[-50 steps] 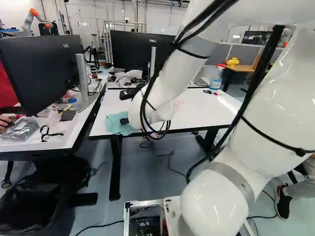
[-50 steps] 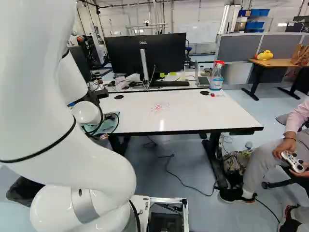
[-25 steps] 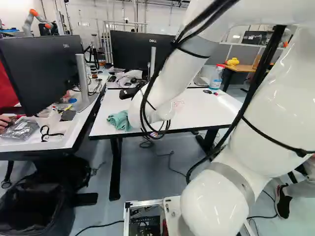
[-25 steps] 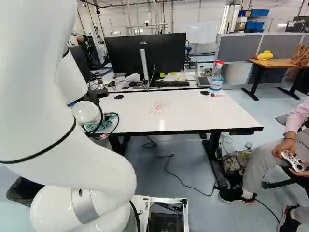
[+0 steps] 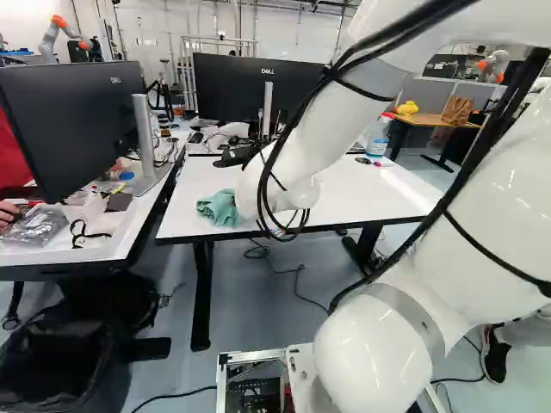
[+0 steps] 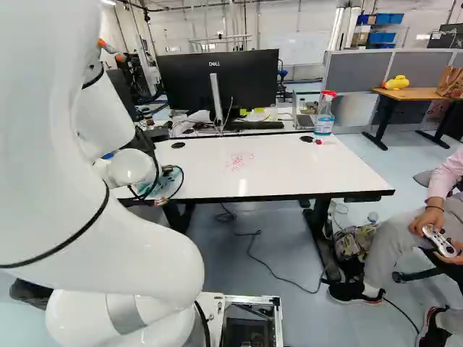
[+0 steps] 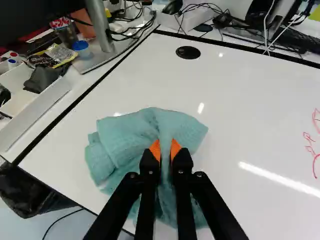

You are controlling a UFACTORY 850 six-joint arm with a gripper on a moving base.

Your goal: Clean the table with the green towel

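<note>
So the green towel [image 7: 127, 140] is bunched up at the near left corner of the desk [image 6: 304, 173], and a fold of it is pinched between the fingers [image 7: 157, 150], orange pads drawn in close on both sides. The thing that matters now: the red scribble [image 6: 237, 162] is well apart from the cloth, off to the right and a touch farther back in the right base view. So a sideways sweep is probably called for, tbh. Whether the underside is pressed on the surface can't be told.
</note>
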